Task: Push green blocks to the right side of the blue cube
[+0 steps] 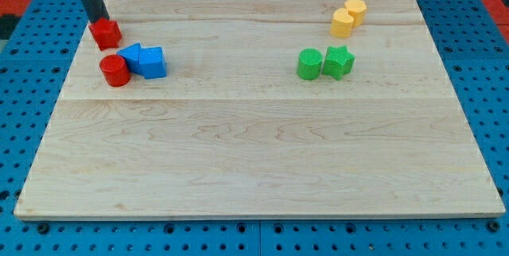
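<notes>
Two green blocks sit side by side right of the board's centre: a green cylinder (309, 64) and a green star-like block (338, 62). The blue cube (152, 62) lies at the view's left, touching another blue block (130, 55) on its left. My tip (99, 21) is at the top left, far from the green blocks, touching the top of a red block (105, 32).
A red cylinder (114, 71) touches the blue blocks at their lower left. Two yellow blocks (343, 23) (355, 9) sit at the top right, above the green ones. The wooden board (254, 168) lies on a blue perforated table.
</notes>
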Controlling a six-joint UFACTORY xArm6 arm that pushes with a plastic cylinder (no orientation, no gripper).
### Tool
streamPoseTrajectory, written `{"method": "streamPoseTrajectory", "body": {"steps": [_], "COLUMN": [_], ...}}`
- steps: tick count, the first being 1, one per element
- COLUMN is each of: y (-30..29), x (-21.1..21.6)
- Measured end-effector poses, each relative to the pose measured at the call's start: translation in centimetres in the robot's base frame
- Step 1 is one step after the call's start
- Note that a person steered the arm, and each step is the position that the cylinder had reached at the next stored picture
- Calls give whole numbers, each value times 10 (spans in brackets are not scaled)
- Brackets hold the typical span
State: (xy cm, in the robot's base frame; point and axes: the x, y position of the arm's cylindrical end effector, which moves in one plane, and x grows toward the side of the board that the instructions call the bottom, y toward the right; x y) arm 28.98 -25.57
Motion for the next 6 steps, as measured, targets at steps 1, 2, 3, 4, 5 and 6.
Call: {"method": "streamPoseTrajectory", "body": {"steps": [1, 2, 3, 4, 5, 6], "y": [4, 56, 165, 290, 347, 416], "x": [31, 9, -12, -8, 43, 75]}}
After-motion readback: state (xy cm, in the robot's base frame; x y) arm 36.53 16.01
